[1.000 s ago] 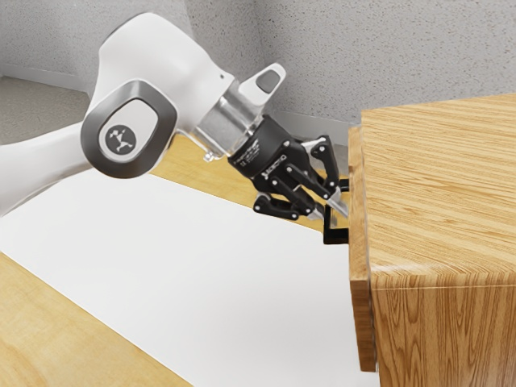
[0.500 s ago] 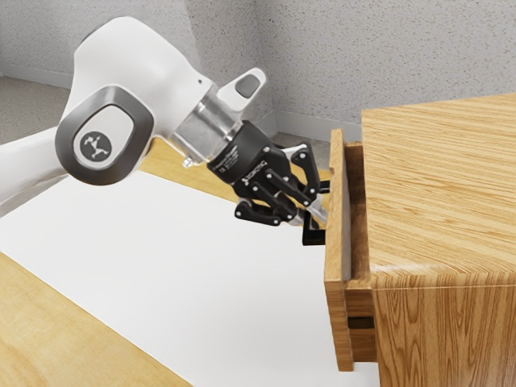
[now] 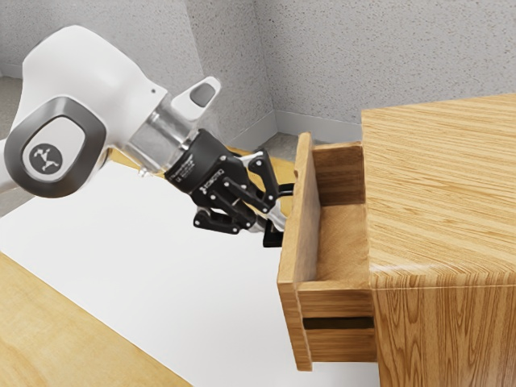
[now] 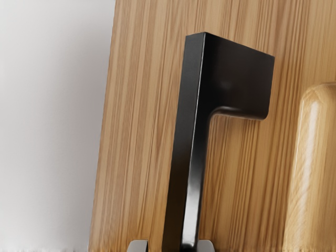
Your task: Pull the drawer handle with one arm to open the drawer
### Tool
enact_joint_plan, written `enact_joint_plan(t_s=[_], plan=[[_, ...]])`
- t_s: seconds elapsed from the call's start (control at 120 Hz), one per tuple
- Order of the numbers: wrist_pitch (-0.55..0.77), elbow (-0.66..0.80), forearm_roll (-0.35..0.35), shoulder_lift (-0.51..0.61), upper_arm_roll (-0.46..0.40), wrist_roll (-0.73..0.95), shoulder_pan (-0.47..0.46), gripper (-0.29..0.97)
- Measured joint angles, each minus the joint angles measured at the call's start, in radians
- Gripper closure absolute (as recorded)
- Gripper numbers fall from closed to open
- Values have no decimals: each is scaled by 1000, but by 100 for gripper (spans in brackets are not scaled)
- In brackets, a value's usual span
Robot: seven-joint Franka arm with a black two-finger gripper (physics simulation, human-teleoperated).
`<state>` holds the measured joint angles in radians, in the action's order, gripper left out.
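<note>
Exterior view: the black two-finger gripper (image 3: 272, 216) is clenched on the black angular metal handle (image 3: 273, 239) of the light wooden drawer (image 3: 297, 234), partly out of the wooden cabinet (image 3: 443, 185) — best pulled straight outward, grip firm, no twisting.

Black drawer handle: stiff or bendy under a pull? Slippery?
Probably stiff: the handle is a thick, square-edged bar with a solid leg into the drawer front, so flex looks unlikely. Possibly slippery: its faces are smooth and glossy, so the hand could slide along it.
</note>
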<state>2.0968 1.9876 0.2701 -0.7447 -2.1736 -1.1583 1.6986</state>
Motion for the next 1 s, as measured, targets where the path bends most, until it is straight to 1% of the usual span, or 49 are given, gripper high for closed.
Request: enact_joint_plan(t_s=[0.108,0.25,0.417,0.483,0.617,0.667,0.708,0.75,0.783,0.817,0.85,0.867,0.9,0.925,0.958,1.0], plan=[[-1,36,-14,-14,-36,0,69,68],[-3,68,-27,-33,-64,0,131,68],[-6,113,-43,-58,-118,0,219,69],[-7,139,-46,-77,-150,0,267,70],[-19,196,-69,-139,-240,2,403,70],[-27,202,-87,-146,-318,3,481,65],[-34,201,-97,-149,-377,3,538,55],[-41,186,-104,-144,-415,4,572,45],[-45,156,-105,-109,-427,4,594,38],[-50,99,-107,-27,-430,4,622,32],[-70,-46,-111,128,-415,3,641,27],[-87,-142,-113,220,-399,2,645,25],[-140,-370,-131,432,-342,-3,649,21],[-179,-493,-147,548,-300,-8,651,18],[-225,-590,-160,639,-265,-19,650,15],[-276,-657,-165,696,-241,-37,646,12]])
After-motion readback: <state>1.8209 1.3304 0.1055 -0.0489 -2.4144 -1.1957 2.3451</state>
